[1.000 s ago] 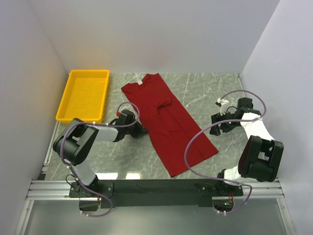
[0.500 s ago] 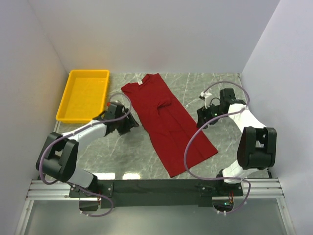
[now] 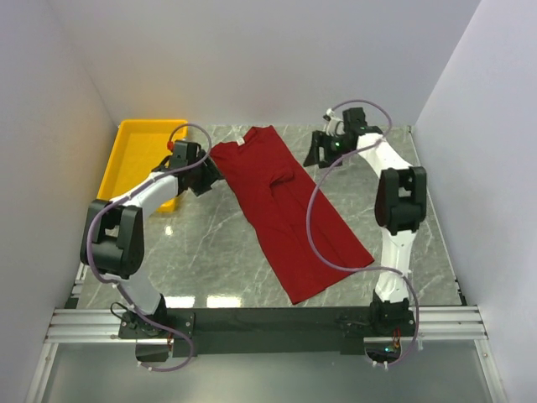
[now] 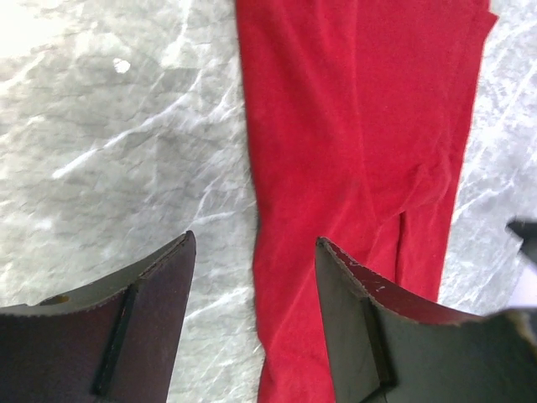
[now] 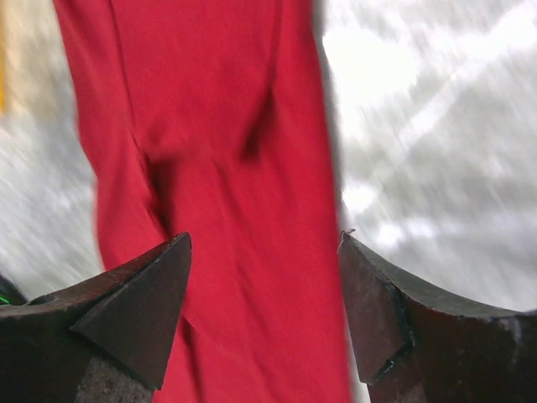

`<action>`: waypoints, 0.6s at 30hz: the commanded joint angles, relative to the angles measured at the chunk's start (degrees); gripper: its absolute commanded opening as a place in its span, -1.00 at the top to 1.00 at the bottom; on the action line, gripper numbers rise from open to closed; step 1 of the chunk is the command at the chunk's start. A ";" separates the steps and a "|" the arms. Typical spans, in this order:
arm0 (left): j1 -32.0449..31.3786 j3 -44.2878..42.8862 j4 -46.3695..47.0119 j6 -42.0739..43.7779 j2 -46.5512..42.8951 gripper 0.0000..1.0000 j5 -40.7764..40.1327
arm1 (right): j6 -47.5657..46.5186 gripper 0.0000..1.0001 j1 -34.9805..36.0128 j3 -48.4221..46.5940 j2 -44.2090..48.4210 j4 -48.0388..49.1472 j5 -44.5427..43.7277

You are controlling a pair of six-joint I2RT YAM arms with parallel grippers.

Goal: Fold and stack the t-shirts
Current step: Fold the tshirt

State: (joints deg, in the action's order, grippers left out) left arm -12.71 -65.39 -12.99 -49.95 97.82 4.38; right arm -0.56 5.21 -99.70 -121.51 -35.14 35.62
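From above, the dark red t-shirt (image 3: pixel 289 214) lies flat on the grey, white-veined marble table (image 3: pixel 210 252). It is folded into a long band that runs slantwise from the far middle toward the near right, with a small white neck label (image 3: pixel 241 143) at its far end. Bare stone lies open on both long sides of the band and in front of it. A yellow plastic tray (image 3: pixel 151 124) sits in the far left corner against the white wall. The left gripper (image 3: pixel 204 172) hangs just beside the shirt's far left edge, between tray and cloth. The right gripper (image 3: pixel 319 153) hovers over bare stone off the far right edge, apart from the cloth.

In the left wrist view, the left gripper (image 4: pixel 256 243) has its dark fingers (image 4: pixel 143 311) spread wide with nothing between them. Below them the shirt's straight left edge (image 4: pixel 247 168) meets polished stone. The cloth looks soft and matte, with a shallow crease.

The right wrist view is blurred. The right gripper (image 5: pixel 264 239) is likewise parted and empty above the red fabric (image 5: pixel 218 126), with pale stone (image 5: pixel 419 168) off to one side.
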 commanded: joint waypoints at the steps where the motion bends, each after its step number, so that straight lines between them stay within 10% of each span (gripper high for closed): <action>1: -0.12 -0.54 -1.86 1.44 -5.34 -0.30 -2.71 | 14.87 -0.55 2.61 -10.40 -6.51 0.86 -1.69; 8: -0.12 9.03 -3.00 -2.16 -18.00 -0.33 -4.12 | 24.72 -0.61 4.10 -34.10 -20.67 -3.15 -8.70; 18: -0.12 14.67 -5.20 -8.49 -29.26 -0.32 -5.96 | 26.57 -0.62 5.07 -37.76 -27.10 -7.05 -13.56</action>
State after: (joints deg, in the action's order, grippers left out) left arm -12.71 -51.66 -17.74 -55.83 70.91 -0.32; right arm 24.67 9.78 -134.15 -147.15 -39.79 23.46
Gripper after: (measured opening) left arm 0.661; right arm 0.808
